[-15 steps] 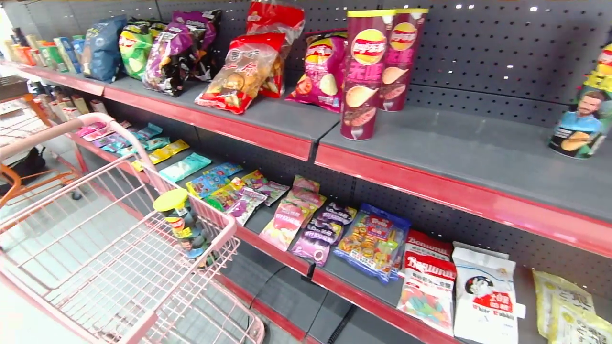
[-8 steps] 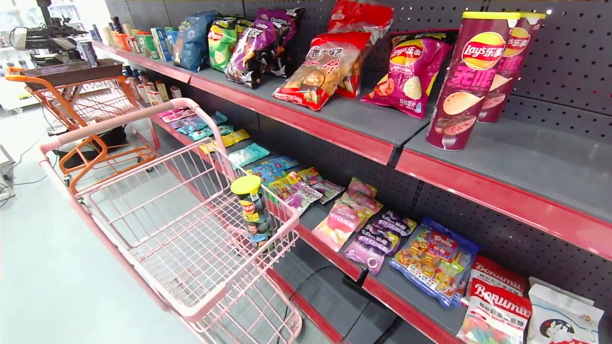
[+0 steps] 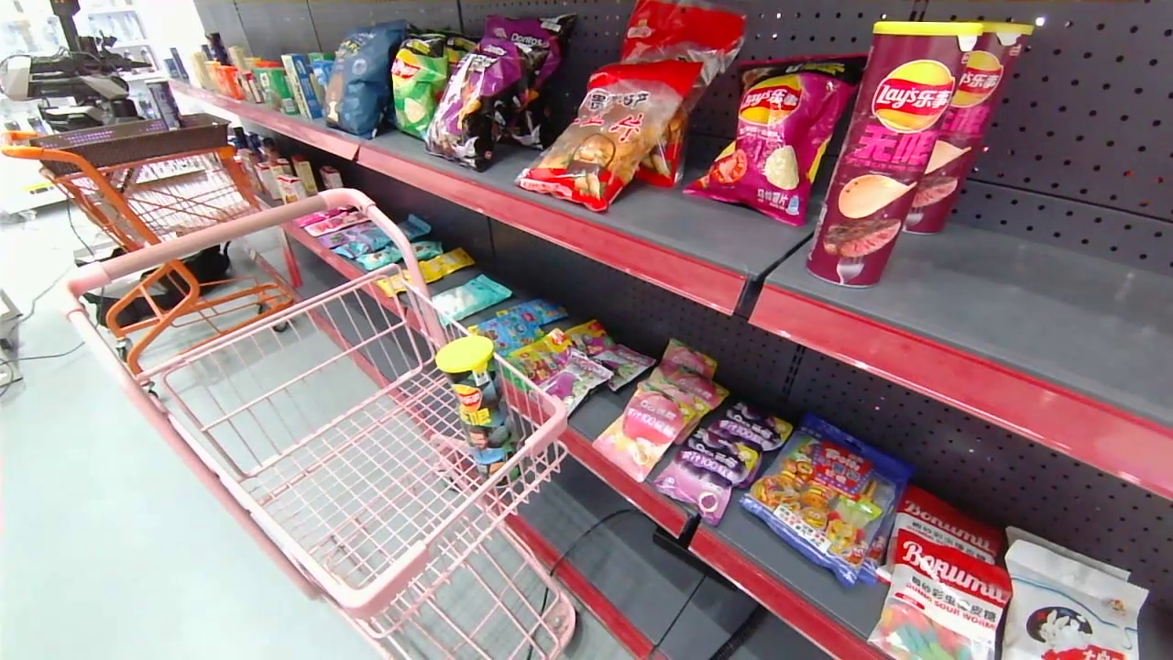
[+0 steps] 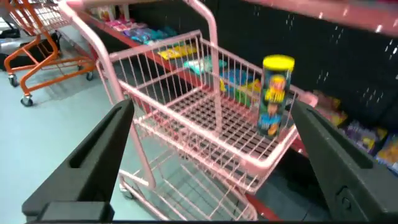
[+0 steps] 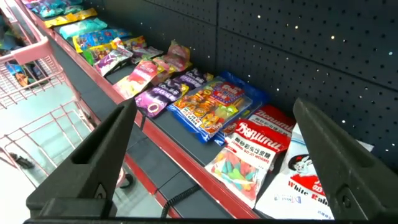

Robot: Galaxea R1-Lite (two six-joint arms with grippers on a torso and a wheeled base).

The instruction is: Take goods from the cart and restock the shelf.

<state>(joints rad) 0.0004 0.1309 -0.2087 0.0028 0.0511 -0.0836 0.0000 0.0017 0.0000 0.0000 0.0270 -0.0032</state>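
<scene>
A pink cart (image 3: 380, 598) stands in front of the shelf. One chip can with a yellow lid (image 3: 476, 403) stands upright in its corner nearest the shelf. In the left wrist view my left gripper (image 4: 211, 155) hangs open above and short of the cart (image 4: 273, 158), and the can (image 4: 275, 96) lies ahead between its fingers (image 4: 93, 155). My right gripper (image 5: 211, 155) is open and holds nothing, over the lower shelf's candy bags (image 5: 214, 102). On the upper shelf (image 3: 962, 302), two purple chip cans (image 3: 875, 156) stand beside bare grey board.
Chip bags (image 3: 605, 128) fill the upper shelf to the left of the purple cans. Candy bags (image 3: 825, 495) lie along the lower shelf. An orange cart (image 3: 137, 183) stands beyond the pink one. A black cable (image 3: 586, 550) lies on the floor shelf under the cart's front.
The head camera has swung left, so the whole picture has shifted right, mostly between the first two frames. The can, cart and shelf goods keep their places.
</scene>
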